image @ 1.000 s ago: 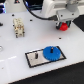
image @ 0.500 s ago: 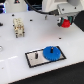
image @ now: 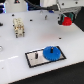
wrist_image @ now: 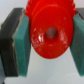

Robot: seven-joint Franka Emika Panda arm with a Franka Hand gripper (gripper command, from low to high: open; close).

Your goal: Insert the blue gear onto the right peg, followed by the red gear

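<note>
Fingers point(wrist_image: 20, 45) clamped on red gear point(wrist_image: 51, 34), gripper point(image: 65, 20) raised, blue gear point(image: 52, 52) on plate point(image: 34, 58) well below fingers

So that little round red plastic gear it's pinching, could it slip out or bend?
The small round red plastic gear probably won't bend: it keeps its shape between the gripper's teal pads. It looks glossy, so it may be slippery, though the pads look grippy. Dropped on its edge, it could well roll.
</note>
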